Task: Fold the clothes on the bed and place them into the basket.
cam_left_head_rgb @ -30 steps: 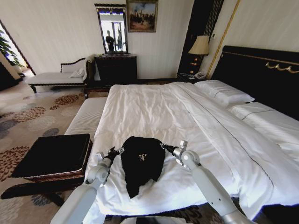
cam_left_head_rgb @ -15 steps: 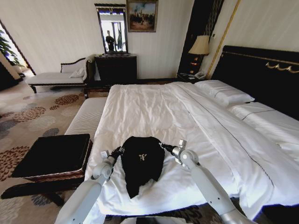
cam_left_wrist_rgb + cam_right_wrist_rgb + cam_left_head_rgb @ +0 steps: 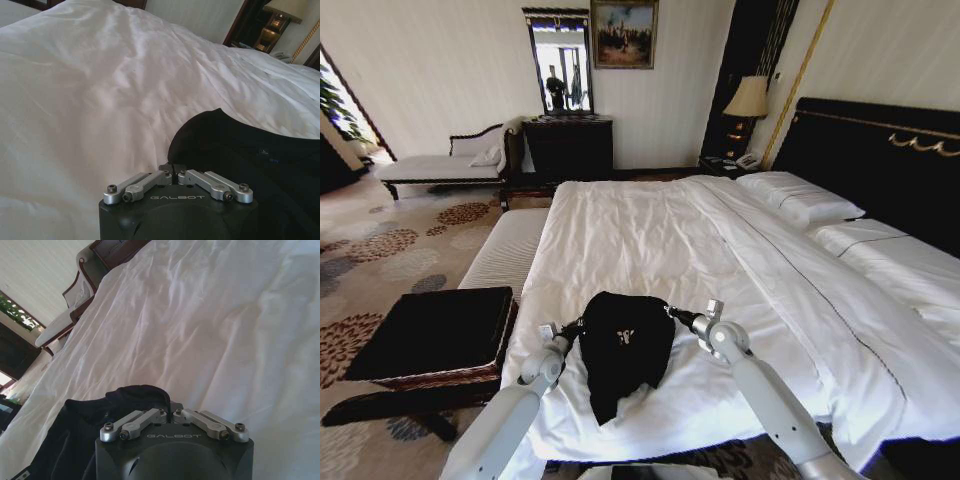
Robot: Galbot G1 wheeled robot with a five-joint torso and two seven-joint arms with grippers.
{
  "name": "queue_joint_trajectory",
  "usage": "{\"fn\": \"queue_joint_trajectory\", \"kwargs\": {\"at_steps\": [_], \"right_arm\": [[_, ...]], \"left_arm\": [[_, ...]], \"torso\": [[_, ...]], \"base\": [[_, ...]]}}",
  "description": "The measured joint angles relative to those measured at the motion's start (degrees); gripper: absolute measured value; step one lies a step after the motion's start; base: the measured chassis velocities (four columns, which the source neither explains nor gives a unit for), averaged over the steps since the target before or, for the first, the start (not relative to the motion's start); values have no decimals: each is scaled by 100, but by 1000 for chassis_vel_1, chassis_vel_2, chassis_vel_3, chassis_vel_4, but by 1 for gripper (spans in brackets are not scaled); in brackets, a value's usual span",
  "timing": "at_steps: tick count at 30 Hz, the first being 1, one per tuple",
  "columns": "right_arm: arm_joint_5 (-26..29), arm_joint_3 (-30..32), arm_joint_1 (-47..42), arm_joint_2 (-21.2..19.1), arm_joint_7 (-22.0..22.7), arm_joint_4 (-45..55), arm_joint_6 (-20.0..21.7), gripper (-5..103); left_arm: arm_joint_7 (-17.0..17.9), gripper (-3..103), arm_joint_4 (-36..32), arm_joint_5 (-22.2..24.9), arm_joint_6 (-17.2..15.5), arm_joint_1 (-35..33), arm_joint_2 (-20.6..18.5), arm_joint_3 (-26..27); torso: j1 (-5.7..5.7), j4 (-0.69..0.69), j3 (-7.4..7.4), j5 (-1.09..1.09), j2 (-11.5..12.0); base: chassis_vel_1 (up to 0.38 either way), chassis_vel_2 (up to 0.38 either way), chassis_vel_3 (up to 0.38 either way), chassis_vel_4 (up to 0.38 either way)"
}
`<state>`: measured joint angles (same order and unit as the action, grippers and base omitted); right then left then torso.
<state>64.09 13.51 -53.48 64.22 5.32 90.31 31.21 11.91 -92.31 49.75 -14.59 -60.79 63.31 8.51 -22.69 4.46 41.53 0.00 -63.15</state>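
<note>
— Where is the T-shirt [image 3: 623, 345]?

— Bunched on the white bed [image 3: 650, 240], near its foot edge, with a narrow tail of black cloth trailing toward the robot. Small white lettering shows on its top.

— And the grippers?

— The left gripper [image 3: 575, 325] is at the shirt's left edge, clenched on the fabric; in the left wrist view its fingers meet right at the dark hem. The right gripper [image 3: 672, 313] pinches the shirt's right edge the same way.

— The basket [image 3: 438, 335]?

— On a dark wooden stand off the bed's left side, its black top flat, beside the striped bench [image 3: 508, 250].
</note>
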Motion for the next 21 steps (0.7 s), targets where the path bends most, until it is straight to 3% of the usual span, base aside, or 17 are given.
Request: {"fn": "queue_joint_trajectory", "kwargs": {"at_steps": [5,11,19,21], "right_arm": [[3,2,-4,-21,22,200,4,1],[73,-19,109,-229,159,1005,50,1],[584,-133,765,-509,446,1486,54,1],[836,-141,1142,-635,547,1595,76,1]], "left_arm": [[33,1,-206,-22,10,-47,-68,77],[157,1,-1080,93,17,10,-582,312],[463,1,-2066,862,-127,270,-1265,847],[606,1,-2343,1304,-213,501,-1583,959]], "torso": [[0,0,0,0,0],[0,0,0,-1,0],[0,0,0,-1,0],[0,-1,0,-1,0]], "base": [[0,0,0,0],[0,0,0,0],[0,0,0,0],[0,0,0,0]]}}
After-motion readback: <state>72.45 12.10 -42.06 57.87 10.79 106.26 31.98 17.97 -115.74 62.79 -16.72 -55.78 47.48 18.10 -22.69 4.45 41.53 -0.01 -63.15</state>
